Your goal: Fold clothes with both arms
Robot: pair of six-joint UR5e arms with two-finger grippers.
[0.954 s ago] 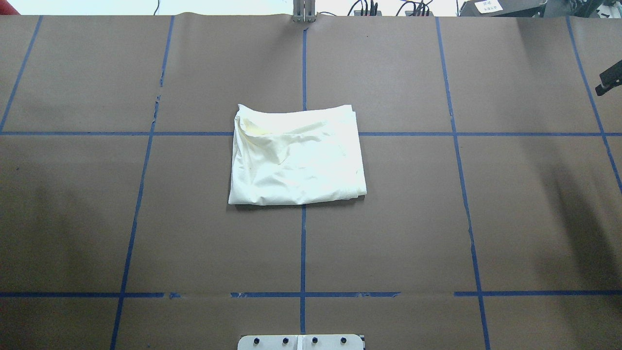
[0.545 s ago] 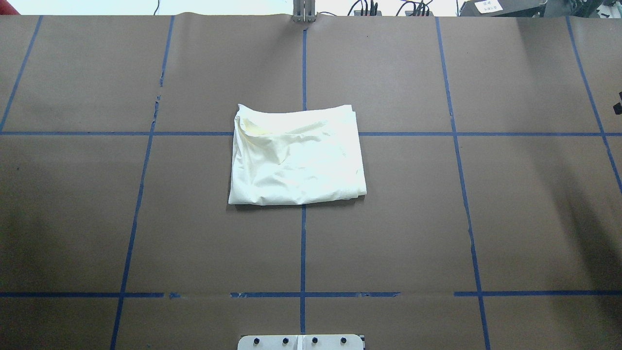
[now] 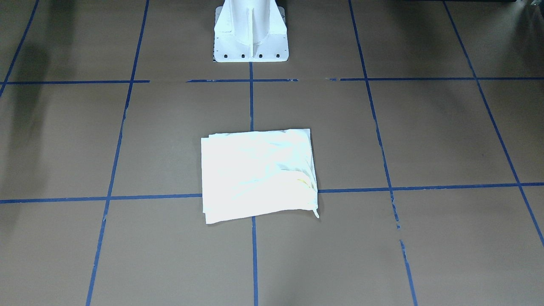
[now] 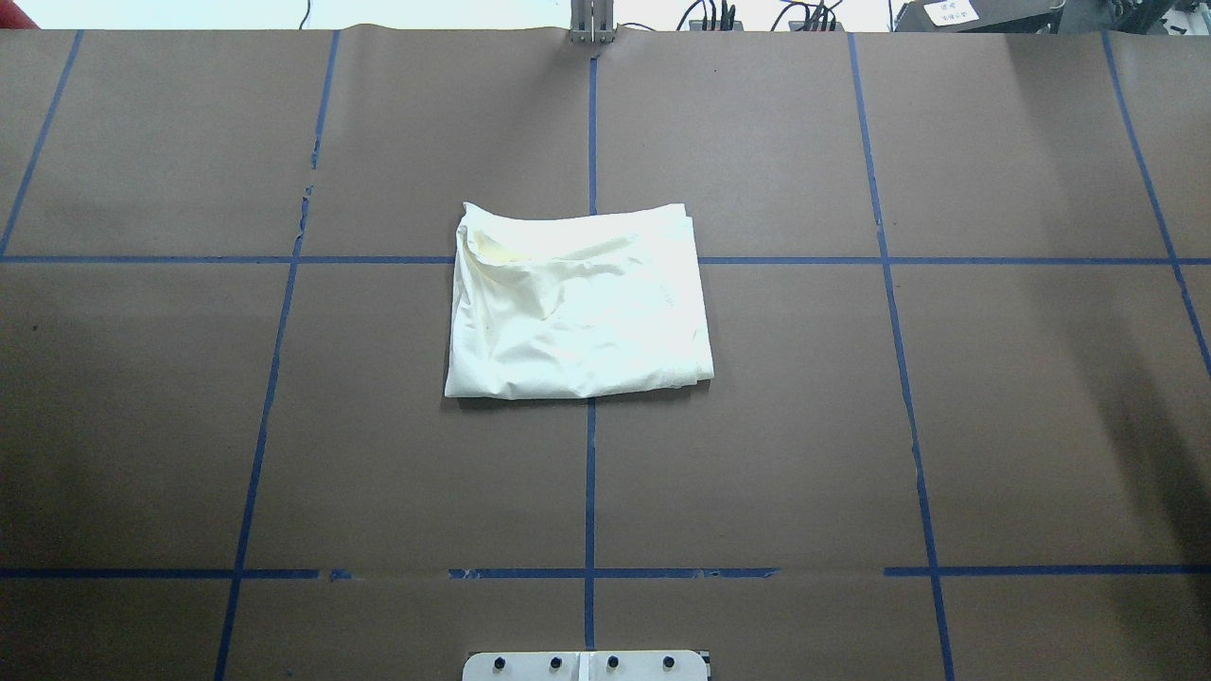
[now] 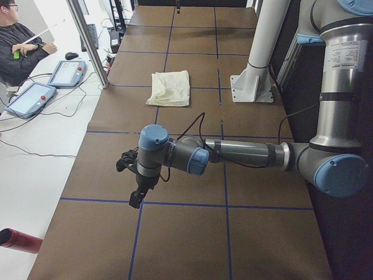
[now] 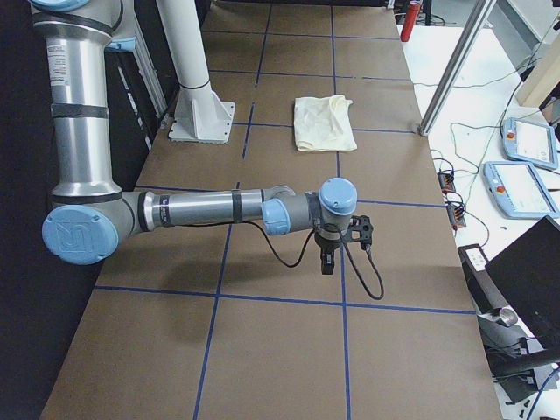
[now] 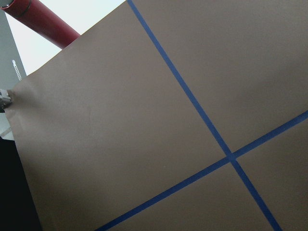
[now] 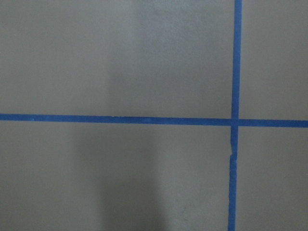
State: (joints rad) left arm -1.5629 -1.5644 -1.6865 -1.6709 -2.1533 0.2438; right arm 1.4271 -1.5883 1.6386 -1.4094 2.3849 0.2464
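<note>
Starting at the bench's [image 4: 757, 426] left end, you will find the left arm [image 5: 245, 154] stretched low over the brown paper, with the left gripper [image 5: 135, 200] pointing down near that end. You cannot tell from the side view whether its fingers are spread or pressed together. Its wrist camera shows only paper, blue tape lines [image 7: 192, 103] and a red cylinder [image 7: 43, 21] beyond the bench edge.

At the bench's middle, the cream shirt [image 4: 577, 303] lies folded into a rough rectangle, plain side up and wrinkled. It straddles a tape crossing in front of the white pedestal [image 3: 250, 32], and both grippers are well apart from it.

Towards the right end, the right arm [image 6: 201, 210] reaches out low in the same way. The right gripper [image 6: 326, 265] points down at the paper, and you cannot tell there either whether its fingers are spread or together.
</note>
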